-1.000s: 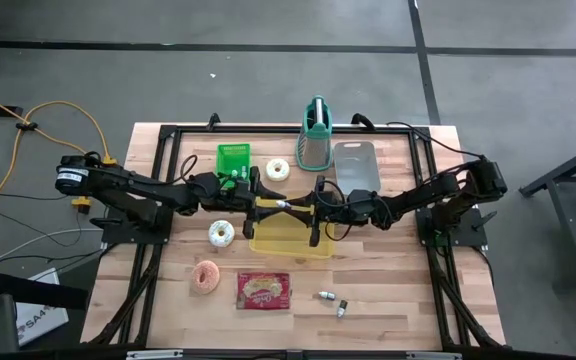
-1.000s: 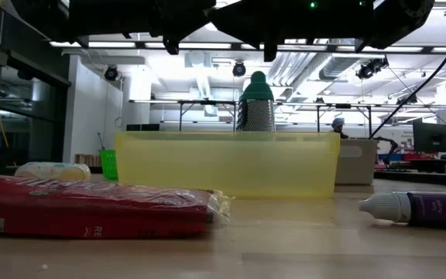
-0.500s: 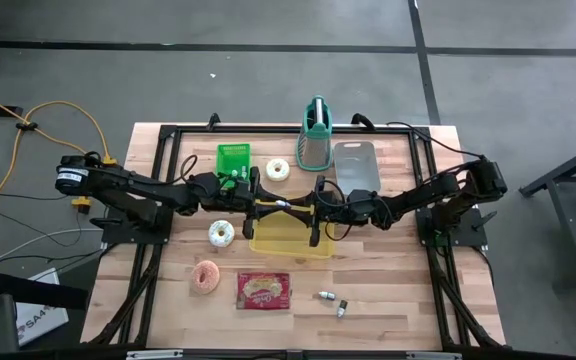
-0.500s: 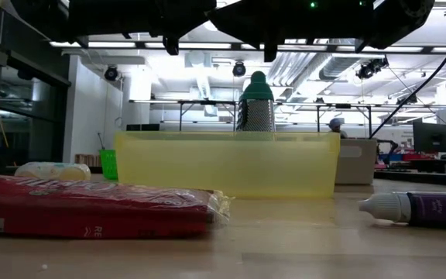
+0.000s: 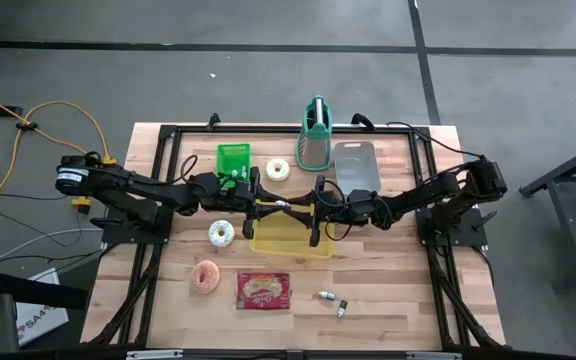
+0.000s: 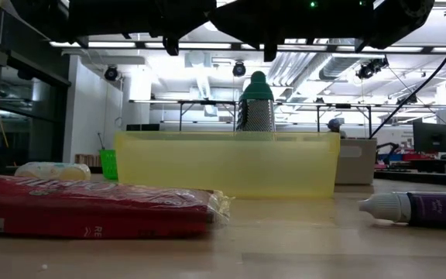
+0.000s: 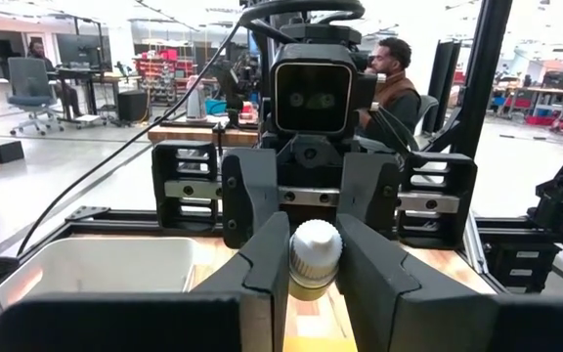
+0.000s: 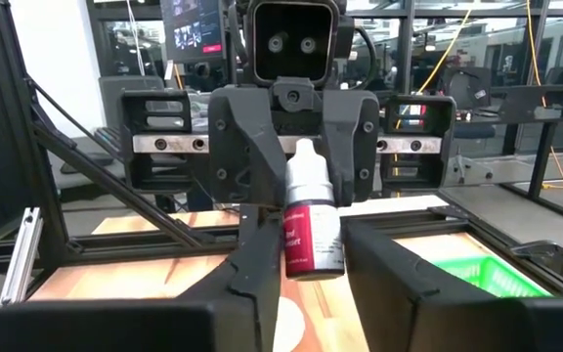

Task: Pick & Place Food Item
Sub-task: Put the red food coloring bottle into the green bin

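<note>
A small dropper bottle point(image 8: 313, 235) with a white cap and a maroon label hangs level between my two grippers, above the yellow bin point(image 5: 290, 240). My left gripper point(image 7: 315, 244) comes in from the table's left and is shut on the cap end. My right gripper point(image 8: 313, 249) faces it from the right. It stands open, one finger on either side of the labelled body. Food lies on the table: two white donuts point(image 5: 278, 169) point(image 5: 221, 232), a pink donut point(image 5: 206, 276) and a red packet point(image 5: 264, 290). My left gripper pinches the bottle's white cap end point(image 7: 315, 256) between its two fingers. The fingers come level from the table's left and lie along the bottle. The bottle sits level, clear of the bin below. My right gripper's fingers point(image 8: 379, 274) flank the maroon body point(image 8: 313, 256); whether they touch it I cannot tell.
A green basket point(image 5: 234, 158), a grater with a green handle point(image 5: 316, 135) and a grey bin point(image 5: 356, 165) stand at the far side. Two more small bottles point(image 5: 326, 296) point(image 5: 343, 310) lie near the front edge, right of the packet.
</note>
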Tool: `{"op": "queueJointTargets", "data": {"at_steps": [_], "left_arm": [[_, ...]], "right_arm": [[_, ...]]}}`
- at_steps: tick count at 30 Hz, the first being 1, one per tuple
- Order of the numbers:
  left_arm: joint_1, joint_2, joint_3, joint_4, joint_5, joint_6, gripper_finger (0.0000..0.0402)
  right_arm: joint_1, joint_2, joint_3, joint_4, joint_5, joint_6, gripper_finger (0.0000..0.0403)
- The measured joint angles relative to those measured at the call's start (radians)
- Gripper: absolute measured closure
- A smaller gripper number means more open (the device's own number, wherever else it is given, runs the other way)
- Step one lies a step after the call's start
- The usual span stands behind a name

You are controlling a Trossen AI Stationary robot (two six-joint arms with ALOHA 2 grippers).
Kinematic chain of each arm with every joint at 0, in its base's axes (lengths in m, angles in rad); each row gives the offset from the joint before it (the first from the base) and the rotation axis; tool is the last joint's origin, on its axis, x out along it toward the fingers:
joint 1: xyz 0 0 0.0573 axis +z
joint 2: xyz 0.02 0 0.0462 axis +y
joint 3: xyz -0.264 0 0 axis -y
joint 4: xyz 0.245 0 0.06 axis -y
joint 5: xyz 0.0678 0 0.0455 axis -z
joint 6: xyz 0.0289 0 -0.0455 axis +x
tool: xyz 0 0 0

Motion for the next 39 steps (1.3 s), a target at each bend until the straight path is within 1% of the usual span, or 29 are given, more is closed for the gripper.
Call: {"op": "queueJointTargets", "data": {"at_steps": [6,10,14,18,21,25,29,39], "left_arm": [[0.0,0.0,0.0,0.001,0.0,0.0,0.0337],[0.0,0.0,0.0,0.002,0.0,0.0,0.0337],[0.0,-0.005,0.0,0.0,-0.004,0.0,0.0337],[0.01,-0.025,0.0,-0.019,-0.051,-0.004,0.0337],[0.036,-0.062,0.0,-0.106,-0.118,-0.022,0.0337],[0.099,-0.114,0.0,-0.275,-0.18,-0.087,0.0337],[0.179,-0.146,-0.001,-0.406,-0.192,-0.154,0.0337],[0.387,-0.156,0.0,-0.609,-0.19,-0.235,0.0337]], "right_arm": [[0.0,0.0,0.0,-0.011,0.0,0.0,0.0252],[0.0,0.0,0.0,-0.043,0.0,0.0,0.0231],[0.0,-0.001,0.0,-0.1,0.035,0.004,0.0218],[0.0,-0.001,0.0,-0.168,0.071,0.041,0.0214],[0.0,-0.001,0.0,-0.202,0.072,0.062,0.0213],[0.0,-0.001,0.0,-0.205,0.069,0.065,0.0213],[0.0,-0.001,0.0,-0.209,0.056,0.075,0.0213],[0.008,-0.001,0.0,-0.212,0.05,0.076,0.0213]]}}
